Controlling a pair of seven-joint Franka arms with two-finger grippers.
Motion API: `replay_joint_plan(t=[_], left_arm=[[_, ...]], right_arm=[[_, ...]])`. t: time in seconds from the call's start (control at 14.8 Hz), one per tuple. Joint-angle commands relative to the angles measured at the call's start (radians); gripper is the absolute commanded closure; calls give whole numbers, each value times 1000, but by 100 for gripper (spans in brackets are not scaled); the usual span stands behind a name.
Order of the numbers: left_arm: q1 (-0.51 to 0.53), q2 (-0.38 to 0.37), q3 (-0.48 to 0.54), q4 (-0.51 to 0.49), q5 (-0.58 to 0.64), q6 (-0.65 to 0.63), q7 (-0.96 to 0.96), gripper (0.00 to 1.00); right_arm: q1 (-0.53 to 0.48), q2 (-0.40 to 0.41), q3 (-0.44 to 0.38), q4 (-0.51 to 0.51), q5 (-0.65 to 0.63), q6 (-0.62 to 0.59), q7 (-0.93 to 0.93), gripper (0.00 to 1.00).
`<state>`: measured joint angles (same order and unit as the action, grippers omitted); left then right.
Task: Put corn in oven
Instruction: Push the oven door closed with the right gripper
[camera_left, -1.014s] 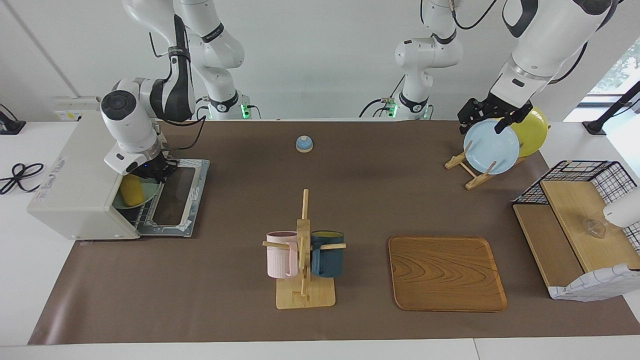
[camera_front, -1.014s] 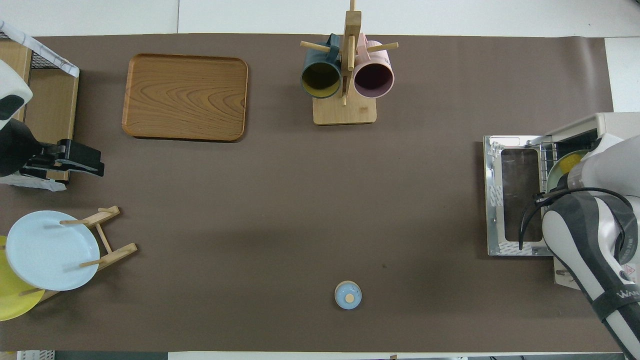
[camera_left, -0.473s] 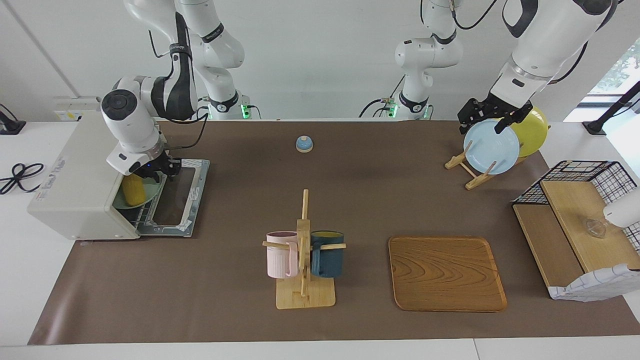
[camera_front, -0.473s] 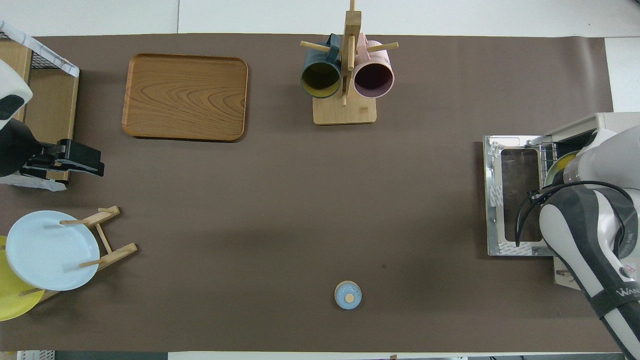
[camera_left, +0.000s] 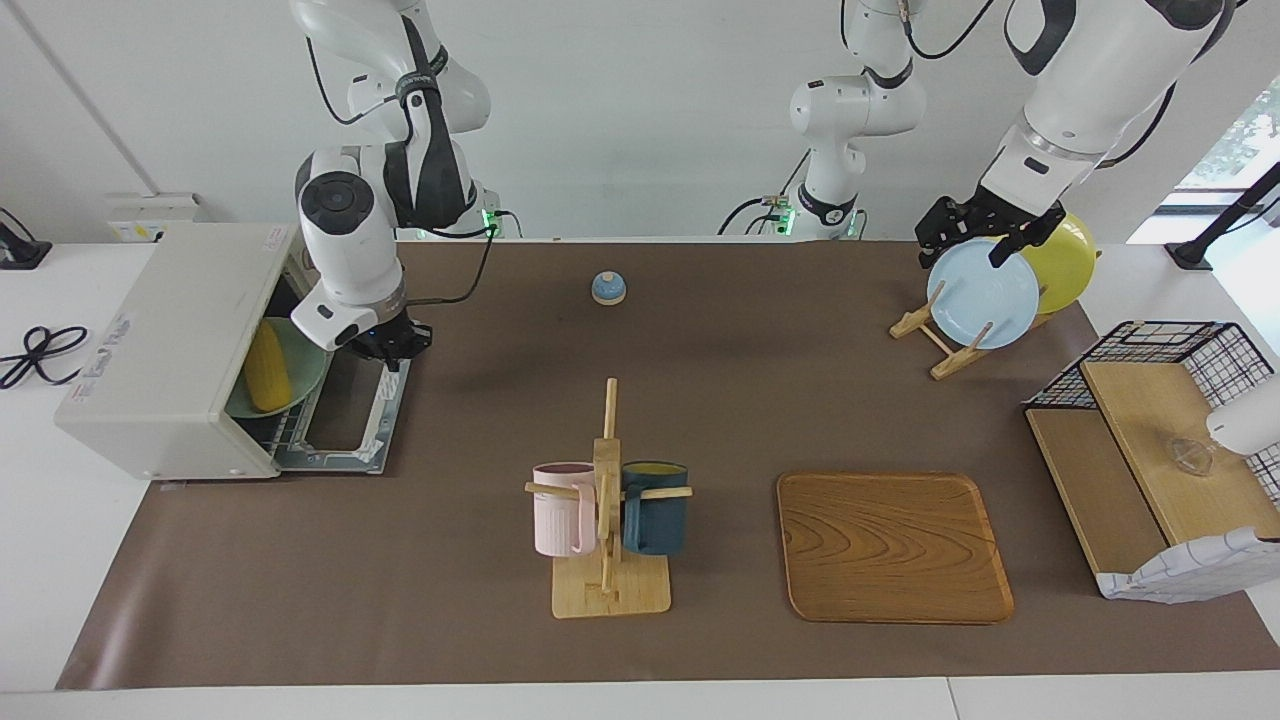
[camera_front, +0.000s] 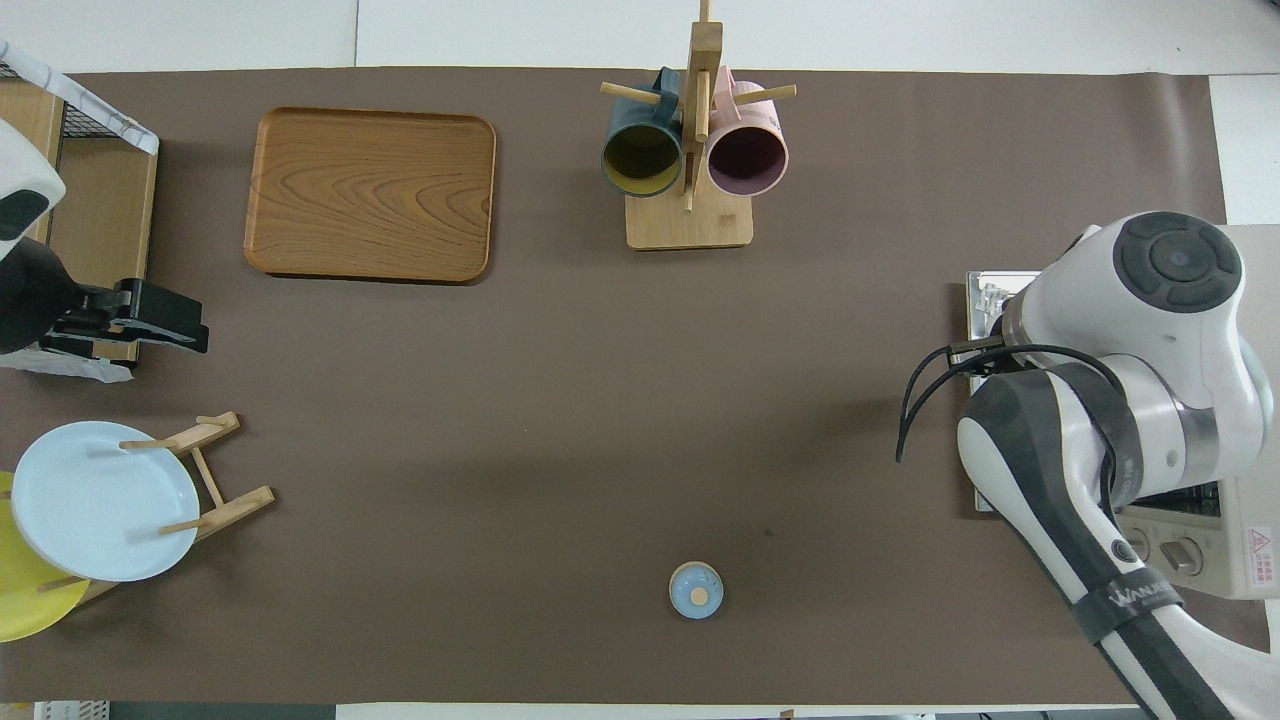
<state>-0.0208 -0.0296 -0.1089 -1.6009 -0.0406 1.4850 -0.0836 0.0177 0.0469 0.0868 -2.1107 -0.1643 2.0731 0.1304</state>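
The yellow corn lies on a pale green plate on the wire rack inside the off-white oven at the right arm's end of the table. The oven's glass door is folded down flat. My right gripper is shut and holds nothing; it hangs over the door's free outer edge, clear of the corn. In the overhead view the right arm covers the corn and most of the oven. My left gripper waits open above the plate rack.
A mug rack with a pink and a dark blue mug stands mid-table, beside a wooden tray. A small blue bell sits near the robots. A rack holds a pale blue plate and a yellow plate; a wire-framed shelf stands beside them.
My right gripper has drawn out of the oven mouth, moved over the open door and shut. The corn stays on the plate inside. The left arm has not moved.
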Motion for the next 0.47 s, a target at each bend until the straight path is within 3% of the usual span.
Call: replay_joint_plan(t=[0.0, 0.41], left_arm=[[15, -13, -9, -4, -7, -11, -5, 0], [15, -13, -9, -4, -7, -11, -5, 0]], right_arm=[[-15, 56, 1, -63, 11, 140, 89, 100], [1, 80, -1, -90, 11, 160, 130, 100]])
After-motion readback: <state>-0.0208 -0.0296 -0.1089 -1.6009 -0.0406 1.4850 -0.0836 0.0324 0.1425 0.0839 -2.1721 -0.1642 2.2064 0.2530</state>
